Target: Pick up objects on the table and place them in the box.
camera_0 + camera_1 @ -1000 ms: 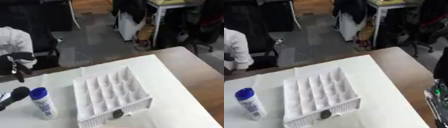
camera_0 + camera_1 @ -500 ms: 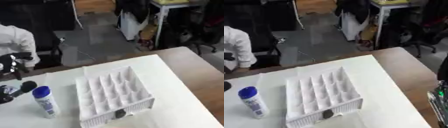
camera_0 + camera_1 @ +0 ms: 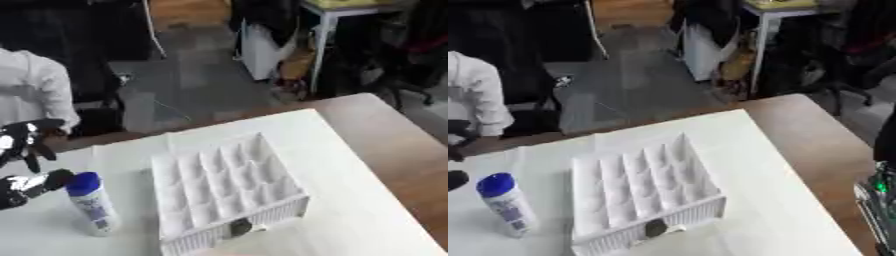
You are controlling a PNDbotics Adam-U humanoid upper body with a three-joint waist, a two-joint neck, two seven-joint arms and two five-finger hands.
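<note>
Risk first: the bottle (image 3: 91, 204) stands tall and narrow on the white table cover (image 3: 350, 200), so a knock from the left hand (image 3: 26, 165) near the blue cap (image 3: 83, 182) would likely tip it — toward the box (image 3: 223, 190) or off to the side.

Left hand is seen at the left edge, touching or just beside the cap; fingers look spread, nothing is held. Exact contact cannot be told.

Right hand: only a dark sliver at the right edge of the right eye view (image 3: 878, 200), finger state cannot be told.

Bottle orientation: upright, long axis near vertical, cap up, leaning slightly left at the top. It is located just left of the box, not touching it.

Box compartments appear empty — a second risk is judged: the bottle may not fit a cell upright and could topple when released.
</note>
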